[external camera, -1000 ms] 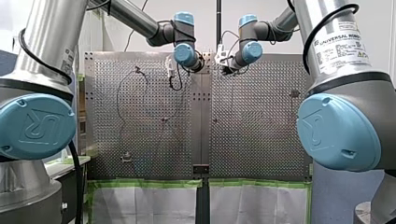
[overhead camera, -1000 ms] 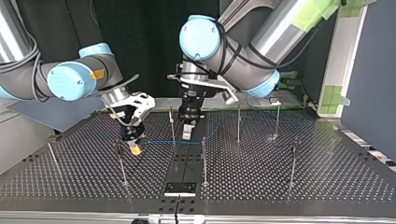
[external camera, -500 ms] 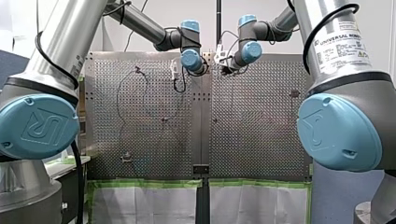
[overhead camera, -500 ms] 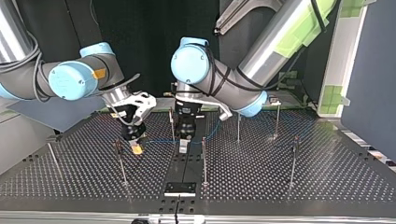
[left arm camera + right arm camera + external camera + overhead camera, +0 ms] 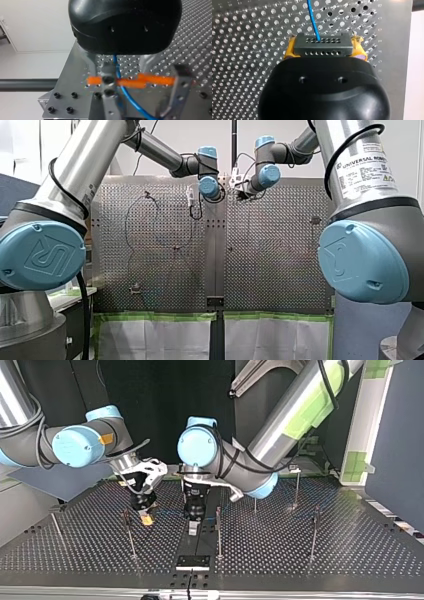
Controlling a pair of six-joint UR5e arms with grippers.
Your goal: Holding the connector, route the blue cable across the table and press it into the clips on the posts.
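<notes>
Gripping the dark connector [image 5: 322,44] at both ends, the yellow pads [image 5: 289,50] of my right gripper [image 5: 323,48] are closed on it. The blue cable [image 5: 313,20] is led away from the connector over the perforated table [image 5: 249,37]. Near the connector, my left gripper [image 5: 143,100] is held wide apart, the cable passing between its metal fingers [image 5: 180,85]. A thin post [image 5: 129,535] is stood just beside the connector. A pale wall [image 5: 175,135] is seen beyond.

In the right wrist view our right gripper [image 5: 324,48] hides the lower half of the connector [image 5: 323,41], and in the left wrist view we lose the blue cable [image 5: 126,93] off the edge, past an orange streak [image 5: 150,80] too blurred to name.
</notes>
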